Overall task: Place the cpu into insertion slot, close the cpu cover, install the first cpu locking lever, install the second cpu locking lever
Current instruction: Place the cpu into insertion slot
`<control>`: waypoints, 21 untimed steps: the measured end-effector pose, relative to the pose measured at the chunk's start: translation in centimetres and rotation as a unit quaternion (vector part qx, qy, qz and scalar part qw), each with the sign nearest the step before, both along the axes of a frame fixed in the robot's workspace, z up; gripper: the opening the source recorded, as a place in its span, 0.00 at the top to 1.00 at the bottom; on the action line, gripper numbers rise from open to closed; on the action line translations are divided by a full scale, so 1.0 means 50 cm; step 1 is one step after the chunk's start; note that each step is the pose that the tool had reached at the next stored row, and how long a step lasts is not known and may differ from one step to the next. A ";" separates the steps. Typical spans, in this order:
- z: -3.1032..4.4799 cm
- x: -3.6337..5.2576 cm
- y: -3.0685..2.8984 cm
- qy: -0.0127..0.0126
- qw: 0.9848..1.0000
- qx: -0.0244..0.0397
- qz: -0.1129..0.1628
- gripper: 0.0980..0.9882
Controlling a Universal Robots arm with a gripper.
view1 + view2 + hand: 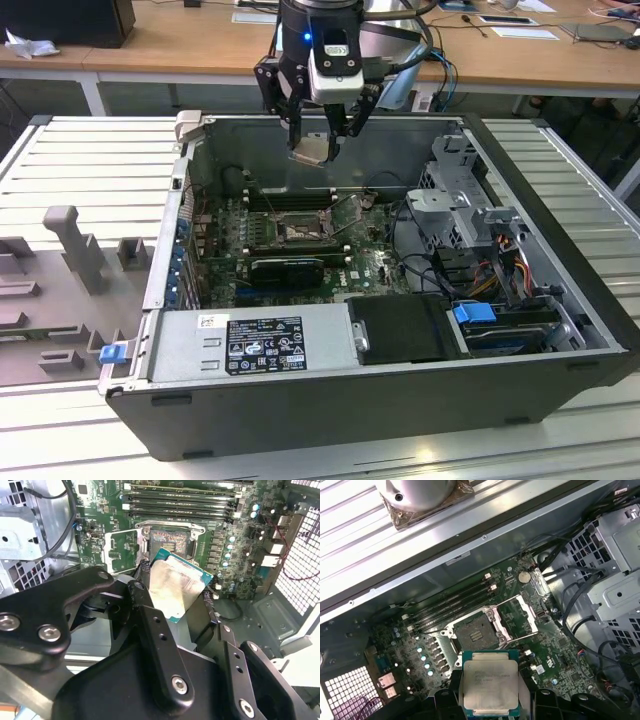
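Note:
My gripper [318, 148] hangs above the open computer case, shut on the cpu [310, 152], a flat square chip with a pale metal face. In the second wrist view the cpu [177, 587] [490, 685] sits tilted between the black fingers, well above the board. Below it on the green board lies the insertion slot [298, 231] [169, 541] [477, 631], bare, with a dark centre. The cpu cover [120, 550] [524, 611] stands swung open beside the slot. Two thin wire levers [517, 639] stick up next to it.
Memory sticks [180, 502] run along one side of the slot. A drive cage [460, 200] and cables [420, 250] fill the exterior view's right of the case; the power supply [250, 340] lies along the near wall. A grey fixture [70, 240] sits outside at the left.

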State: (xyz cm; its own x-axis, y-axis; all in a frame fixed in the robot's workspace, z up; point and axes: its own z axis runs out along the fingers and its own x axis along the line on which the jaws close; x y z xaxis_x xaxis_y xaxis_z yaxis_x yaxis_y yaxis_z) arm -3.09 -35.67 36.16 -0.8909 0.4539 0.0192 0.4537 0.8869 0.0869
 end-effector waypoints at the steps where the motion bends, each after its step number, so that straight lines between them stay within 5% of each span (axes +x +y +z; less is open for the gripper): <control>1: 0.000 0.000 0.000 0.000 1.000 0.000 -0.001 0.52; 14: 0.000 0.000 0.000 0.000 0.999 0.000 -0.032 0.52; 21: -0.001 0.000 0.000 0.000 0.997 0.000 -0.083 0.52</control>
State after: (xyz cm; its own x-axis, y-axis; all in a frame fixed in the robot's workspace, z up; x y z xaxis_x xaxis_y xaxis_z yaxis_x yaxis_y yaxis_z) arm -3.09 -35.67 36.11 -0.8040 0.5943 0.0193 0.5935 0.8001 0.0867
